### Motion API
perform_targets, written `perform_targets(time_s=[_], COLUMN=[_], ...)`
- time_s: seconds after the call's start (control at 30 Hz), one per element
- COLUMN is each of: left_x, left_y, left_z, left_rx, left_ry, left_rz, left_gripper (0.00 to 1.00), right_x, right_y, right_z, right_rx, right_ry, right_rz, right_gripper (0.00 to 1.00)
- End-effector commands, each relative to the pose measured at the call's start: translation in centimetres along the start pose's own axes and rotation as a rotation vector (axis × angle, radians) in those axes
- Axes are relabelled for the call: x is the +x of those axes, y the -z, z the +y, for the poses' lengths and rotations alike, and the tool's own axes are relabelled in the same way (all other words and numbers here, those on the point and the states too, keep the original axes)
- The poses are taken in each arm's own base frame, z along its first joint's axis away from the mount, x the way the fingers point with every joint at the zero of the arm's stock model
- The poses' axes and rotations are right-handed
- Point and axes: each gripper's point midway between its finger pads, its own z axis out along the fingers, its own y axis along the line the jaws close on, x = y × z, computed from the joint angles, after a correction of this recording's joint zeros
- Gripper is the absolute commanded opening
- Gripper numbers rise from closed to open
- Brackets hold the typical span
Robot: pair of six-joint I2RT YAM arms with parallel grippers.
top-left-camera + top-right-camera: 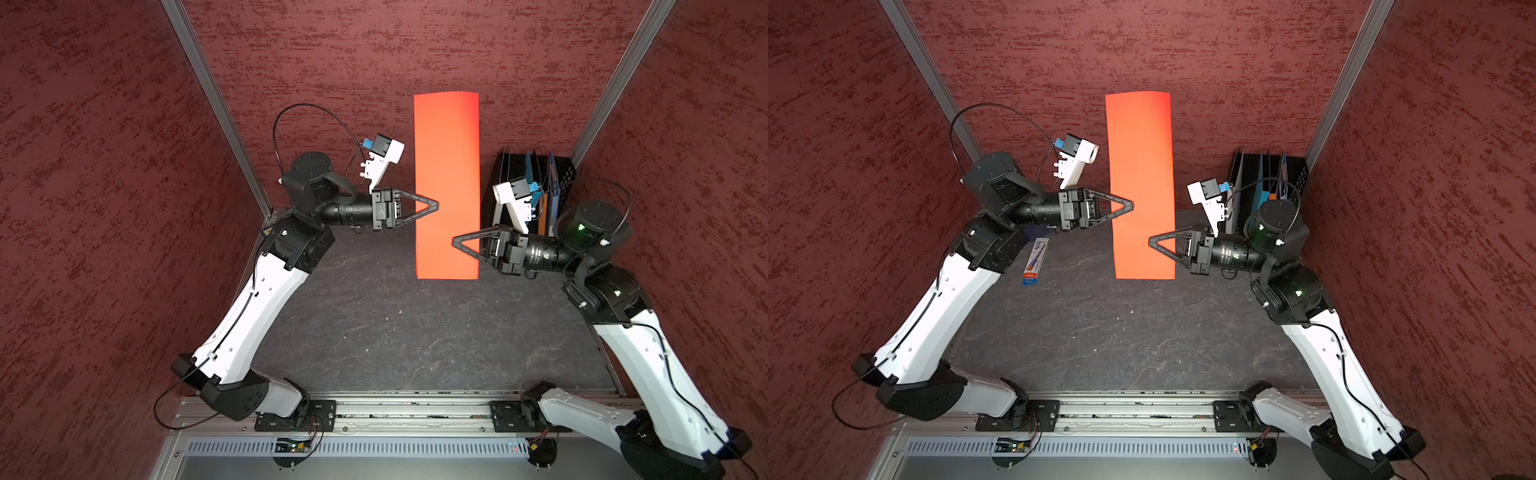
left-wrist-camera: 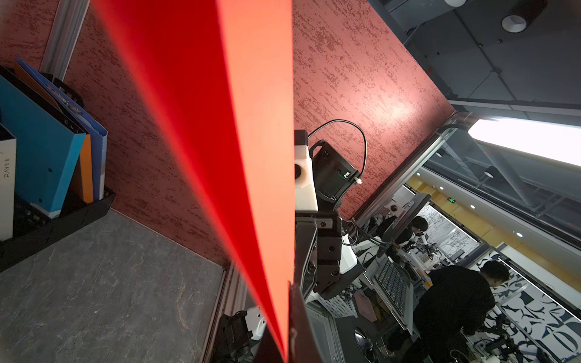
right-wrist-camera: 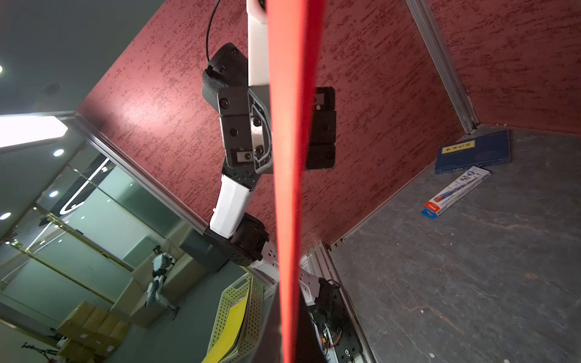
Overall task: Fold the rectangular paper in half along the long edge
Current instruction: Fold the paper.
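The rectangular paper (image 1: 446, 166) looks smooth and matt. Beneath it the tabletop (image 1: 374, 332) is matt, veined and slate-like. Behind it the wall (image 1: 332, 50) is rough-textured.

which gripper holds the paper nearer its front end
The right gripper: it pinches the right long edge of the rectangular paper, closer to the robot-side end; the left gripper pinches the opposite edge farther back.

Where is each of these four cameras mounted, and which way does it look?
Top views: overhead pair looking down at the table, both arms, the rectangular paper held by left end effector and right end effector.
Left wrist: on that arm, looking along the paper toward the right arm and folders.
Right wrist: likewise, facing the left arm.
All share the paper.
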Motion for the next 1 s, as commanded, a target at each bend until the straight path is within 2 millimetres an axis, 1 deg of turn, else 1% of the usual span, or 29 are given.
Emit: perform_targets(time_s=[0.0, 0.03, 0.07, 0.1, 0.13, 0.2, 0.23, 0.3, 0.33, 0.47, 0.53, 0.57, 0.63, 0.67, 0.73, 0.77, 0.87, 0.93, 0.97], left_x=[0.3, 0.3, 0.3, 0.3, 0.3, 0.2, 0.2, 0.2, 0.3, 0.4, 0.5, 0.5, 0.6, 0.6, 0.6, 0.7, 0.8, 0.9, 0.9], left_y=[0.3, 0.3, 0.3, 0.3, 0.3, 0.3, 0.3, 0.3, 0.3, 0.2, 0.1, 0.1, 0.1, 0.1, 0.1, 0.1, 0.1, 0.1, 0.2], left_z=[-1.0, -1.0, -1.1, -1.1, -1.1, -1.1, -1.0, -1.1, -1.2, -1.0, -0.9, -0.9, -0.9, -0.8, -0.7, -0.8, -0.8, -0.8, -0.7], left_rx=[0.011, 0.012, 0.012, 0.012, 0.013, 0.013, 0.013, 0.015, 0.016, 0.015, 0.013, 0.012, 0.012, 0.012, 0.011, 0.012, 0.011, 0.007, 0.005], left_ry=[-0.022, -0.022, -0.022, -0.023, -0.024, -0.024, -0.022, -0.020, -0.021, -0.017, -0.013, -0.012, -0.012, -0.010, -0.011, -0.011, -0.009, -0.010, -0.008], left_rz=[0.005, 0.004, 0.004, 0.003, 0.004, 0.004, 0.003, 0.002, 0.002, 0.006, 0.008, 0.008, 0.009, 0.010, 0.011, 0.011, 0.013, 0.014, 0.015], left_gripper=[0.00, 0.00, 0.00, 0.00, 0.00, 0.00, 0.00, 0.00, 0.00, 0.00, 0.00, 0.00, 0.00, 0.00, 0.00, 0.00, 0.00, 0.00, 0.00], right_x=[-1.0, -1.2, -1.3, -1.5, -1.6, -1.9, -2.0, -2.4, -2.6, -3.3, -3.7, -3.9, -4.2, -4.3, -4.6, -4.7, -5.1, -5.4, -5.5], right_y=[0.7, 0.9, 1.0, 1.1, 1.3, 1.5, 1.5, 1.6, 1.6, 1.6, 1.5, 1.5, 1.4, 1.4, 1.3, 1.3, 1.4, 1.3, 1.3], right_z=[0.8, 0.8, 0.8, 0.8, 0.8, 0.5, 0.4, 0.1, 0.1, -0.1, 0.2, 0.2, 0.4, 0.4, 0.5, 0.6, 0.6, 0.5, 0.4], right_rx=[0.001, 0.006, 0.014, 0.023, 0.029, 0.039, 0.037, 0.030, 0.027, 0.009, -0.005, -0.004, -0.011, -0.019, -0.033, -0.038, -0.036, -0.036, -0.034], right_ry=[0.045, 0.047, 0.048, 0.050, 0.053, 0.054, 0.053, 0.051, 0.053, 0.053, 0.056, 0.058, 0.066, 0.067, 0.071, 0.074, 0.081, 0.073, 0.072], right_rz=[-0.029, -0.034, -0.035, -0.036, -0.039, -0.048, -0.050, -0.058, -0.068, -0.084, -0.091, -0.093, -0.096, -0.095, -0.096, -0.098, -0.108, -0.111, -0.112], right_gripper=[0.00, 0.07, 0.23, 0.31, 0.34, 0.34, 0.28, 0.06, 0.00, 0.00, 0.29, 0.31, 0.28, 0.24, 0.06, 0.00, 0.00, 0.26, 0.33])
